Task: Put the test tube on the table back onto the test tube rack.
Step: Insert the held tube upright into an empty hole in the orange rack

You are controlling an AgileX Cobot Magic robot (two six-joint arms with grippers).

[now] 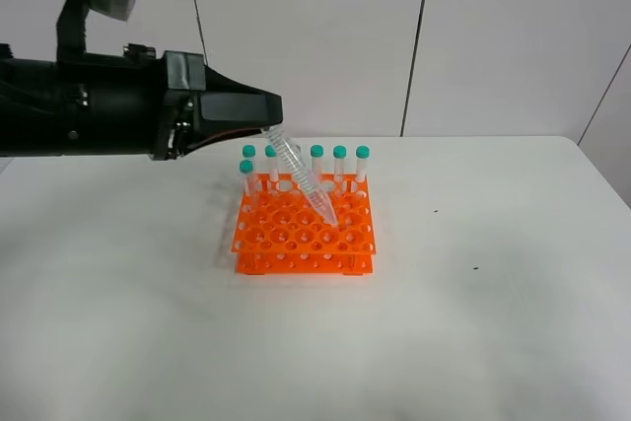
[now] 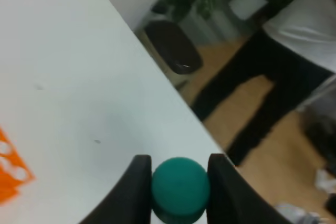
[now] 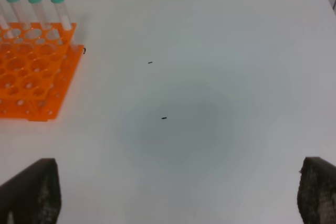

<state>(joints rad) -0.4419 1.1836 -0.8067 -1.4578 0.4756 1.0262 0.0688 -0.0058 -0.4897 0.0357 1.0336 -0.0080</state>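
A black left gripper (image 1: 264,117) reached in from the left of the high view, its two fingers (image 2: 134,192) clamped on the teal cap of the test tube (image 1: 304,179). The tube hung slanted, cap up at the gripper and pointed tip down over holes near the middle of the orange test tube rack (image 1: 306,236). The tip had not yet entered a hole. Other teal-capped tubes (image 1: 339,167) stood upright along the rack's far side. The step in hand looked like carrying the tube to the rack. The next move would likely call for bringing the tube upright, lining its tip with one hole, lowering it, then letting go. The right gripper (image 3: 173,198) showed only two dark fingertips spread wide apart, holding nothing, above bare table beside the rack. The white table (image 1: 513,322) was smooth, with a few small dark specks (image 3: 164,118). Pale wall panels stood behind. Past the table's edge were a wood-coloured floor, a dark bin (image 2: 173,48) and a person (image 2: 283,66) in dark trousers.
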